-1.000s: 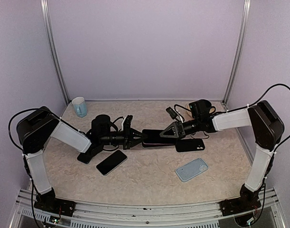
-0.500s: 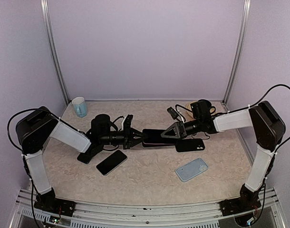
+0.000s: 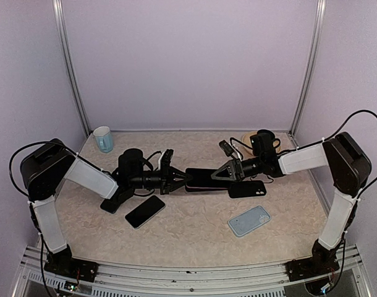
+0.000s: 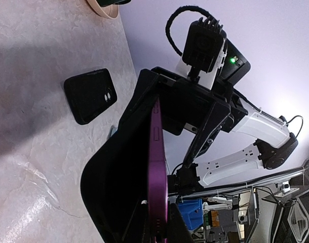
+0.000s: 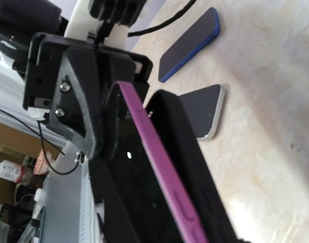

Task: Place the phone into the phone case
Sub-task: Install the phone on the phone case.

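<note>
A purple phone (image 3: 201,179) is held level above the table in my left gripper, with a black phone case (image 4: 116,172) lying against its one face. My left gripper (image 3: 178,180) is shut on the phone's left end; the purple edge (image 4: 157,167) runs out from between its fingers. My right gripper (image 3: 220,176) is closing on the right end, where the purple edge (image 5: 162,174) and the black case (image 5: 197,172) sit side by side. Whether the phone is seated in the case I cannot tell.
On the table lie a second black case (image 3: 247,189), a light blue case (image 3: 249,220), a black phone (image 3: 144,211) and another dark phone (image 3: 109,205). A pale mug (image 3: 103,138) stands back left, a dark mug (image 3: 263,140) back right.
The right wrist has shifted very slightly to the right. The left gripper still holds the phone and case.
</note>
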Available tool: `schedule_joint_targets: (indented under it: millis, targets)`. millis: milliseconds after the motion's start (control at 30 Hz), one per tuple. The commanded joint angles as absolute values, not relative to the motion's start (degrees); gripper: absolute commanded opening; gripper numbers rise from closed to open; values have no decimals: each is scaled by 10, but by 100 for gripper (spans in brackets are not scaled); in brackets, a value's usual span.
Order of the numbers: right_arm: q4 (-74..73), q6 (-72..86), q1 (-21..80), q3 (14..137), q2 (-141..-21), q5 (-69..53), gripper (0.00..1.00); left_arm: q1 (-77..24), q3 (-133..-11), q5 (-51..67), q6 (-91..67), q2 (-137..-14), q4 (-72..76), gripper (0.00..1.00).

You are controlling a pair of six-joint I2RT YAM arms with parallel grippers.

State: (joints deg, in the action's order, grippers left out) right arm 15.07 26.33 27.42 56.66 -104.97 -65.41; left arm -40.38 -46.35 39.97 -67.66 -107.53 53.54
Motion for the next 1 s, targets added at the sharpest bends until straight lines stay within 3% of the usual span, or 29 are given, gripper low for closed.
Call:
schedule_joint_targets:
  millis: [0, 367, 667, 867, 967]
  targets:
    - [189, 280, 272, 554, -1031, -690, 65, -400, -476, 385, -670, -1055, 574, 0]
    - [255, 327, 272, 537, -1034, -712, 48, -400, -475, 384, -673, -1057, 574, 0]
    - [282, 346, 273, 532, -1039, -719, 25, -400, -476, 383, -673, -1057, 572, 0]
    - [286, 350, 273, 532, -1039, -724, 3, -399, -482, 385, -674, -1057, 568, 0]
    - [287, 352, 273, 532, -1039, -726, 0, -399, -484, 386, -674, -1058, 566, 0]
